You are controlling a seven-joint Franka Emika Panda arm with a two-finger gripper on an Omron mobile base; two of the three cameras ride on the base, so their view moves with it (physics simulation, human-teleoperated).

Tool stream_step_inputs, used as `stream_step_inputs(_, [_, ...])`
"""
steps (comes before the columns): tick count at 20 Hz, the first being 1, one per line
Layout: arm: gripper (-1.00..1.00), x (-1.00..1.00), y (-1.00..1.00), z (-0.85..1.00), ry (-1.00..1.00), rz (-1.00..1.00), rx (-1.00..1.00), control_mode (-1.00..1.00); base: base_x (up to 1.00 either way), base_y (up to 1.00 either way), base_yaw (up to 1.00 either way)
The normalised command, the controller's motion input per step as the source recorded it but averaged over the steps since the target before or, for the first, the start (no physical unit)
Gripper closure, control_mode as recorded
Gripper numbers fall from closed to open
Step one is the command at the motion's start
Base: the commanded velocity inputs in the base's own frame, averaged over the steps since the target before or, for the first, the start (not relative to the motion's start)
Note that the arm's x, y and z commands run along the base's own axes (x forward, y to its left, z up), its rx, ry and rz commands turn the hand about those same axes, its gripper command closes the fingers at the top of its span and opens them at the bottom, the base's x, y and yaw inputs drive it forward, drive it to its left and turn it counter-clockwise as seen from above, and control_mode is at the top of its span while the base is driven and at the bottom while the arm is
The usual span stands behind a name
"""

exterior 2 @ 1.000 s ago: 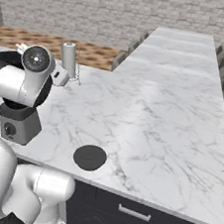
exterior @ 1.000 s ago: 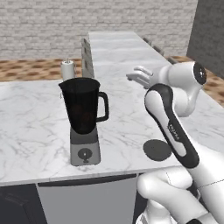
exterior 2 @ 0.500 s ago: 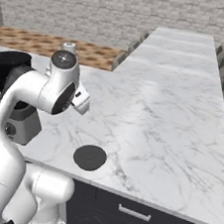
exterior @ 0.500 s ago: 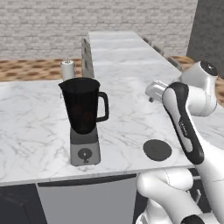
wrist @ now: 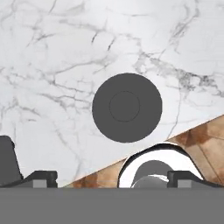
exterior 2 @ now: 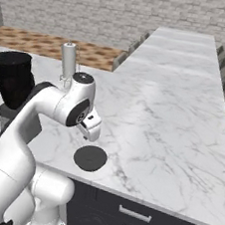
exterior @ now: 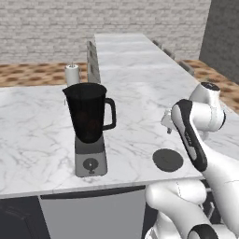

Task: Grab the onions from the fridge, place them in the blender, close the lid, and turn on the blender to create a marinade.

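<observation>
Pincer (exterior 2: 88,131) had swung from beside the blender (exterior: 88,122) to above the lid (wrist: 127,107); released, empty; lid pickup seemingly next.

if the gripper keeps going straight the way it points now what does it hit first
Most likely the lid: it lies flat on the marble counter and sits near the centre of the hand view, so the gripper seems aimed down at it. Nothing shows between them, though the depth is unclear.

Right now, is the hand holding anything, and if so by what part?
Nothing is held. The hand hangs above the counter with its fingers apart and empty, looking down on the lid, which lies flat and untouched near the counter's edge.
</observation>
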Motion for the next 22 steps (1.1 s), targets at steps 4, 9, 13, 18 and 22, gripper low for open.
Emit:
stream_step_inputs(4, [-1.00,0.00,0.00,-0.82,0.36,0.00,-0.06,-1.00,0.00,0.00,0.00])
stream_step_inputs(9, [-1.00,0.01,-0.02,-0.66,0.24,0.00,-0.03,-1.00,0.00,0.00,0.00])
stream_step_inputs(13, [-1.00,0.28,-0.19,-0.54,0.04,0.02,0.00,-1.00,0.00,0.00,0.00])
stream_step_inputs(18, [-1.00,0.47,0.00,-0.52,0.00,0.02,0.00,-1.00,0.00,0.00,0.00])
stream_step_inputs(22, [-1.00,0.44,0.00,-0.39,0.01,0.00,0.00,-1.00,0.00,0.00,0.00])
